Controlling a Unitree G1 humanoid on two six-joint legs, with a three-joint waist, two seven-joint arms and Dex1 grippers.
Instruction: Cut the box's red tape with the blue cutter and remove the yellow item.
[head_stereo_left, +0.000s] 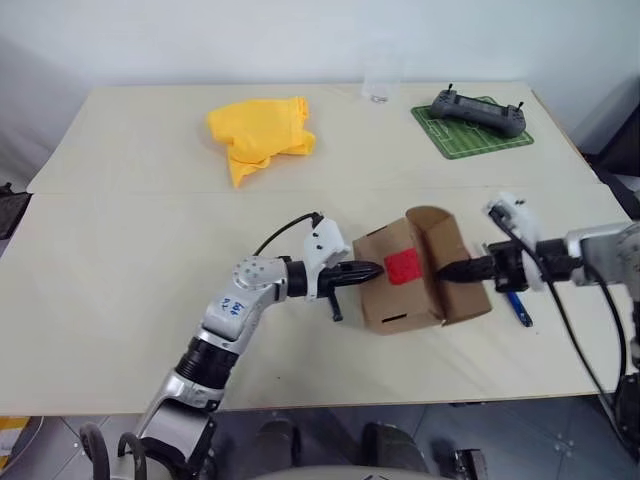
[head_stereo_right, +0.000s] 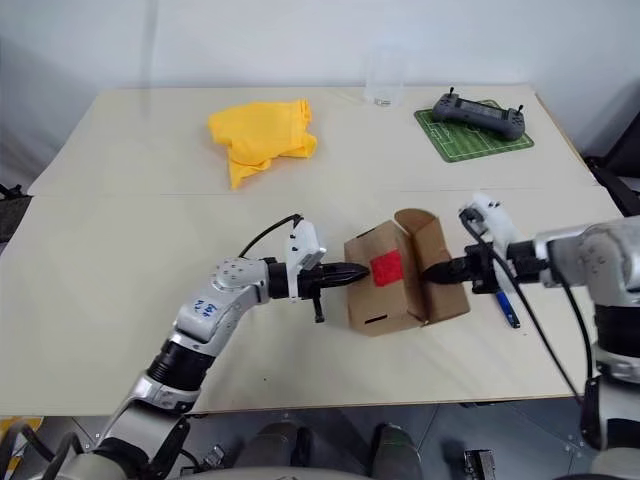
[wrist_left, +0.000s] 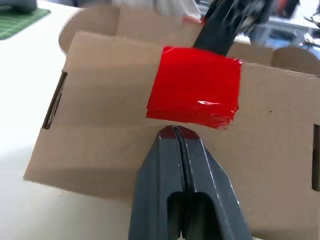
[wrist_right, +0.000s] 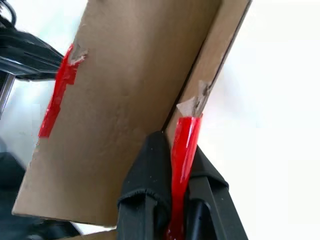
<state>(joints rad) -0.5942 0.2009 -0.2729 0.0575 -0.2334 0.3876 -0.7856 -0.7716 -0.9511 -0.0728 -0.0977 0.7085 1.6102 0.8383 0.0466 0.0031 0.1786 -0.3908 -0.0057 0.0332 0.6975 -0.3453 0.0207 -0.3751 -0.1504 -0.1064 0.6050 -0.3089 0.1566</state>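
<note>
Cardboard box (head_stereo_left: 415, 272), brown and matte with a slot cutout and raised curved flaps, is seen near the pale table's (head_stereo_left: 130, 270) front edge; its contents cannot be made out. Glossy red tape (wrist_left: 194, 86) is stuck on its side. The left gripper (head_stereo_left: 374, 269), fingers pressed together, is set against the box just below the tape. The right gripper (wrist_right: 175, 172) is pinched on a red tape strip at a flap. The slim blue cutter (head_stereo_left: 518, 307) is lying just right of the box.

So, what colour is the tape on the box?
Bright red tape on the box, clearest in the left wrist view.
</note>
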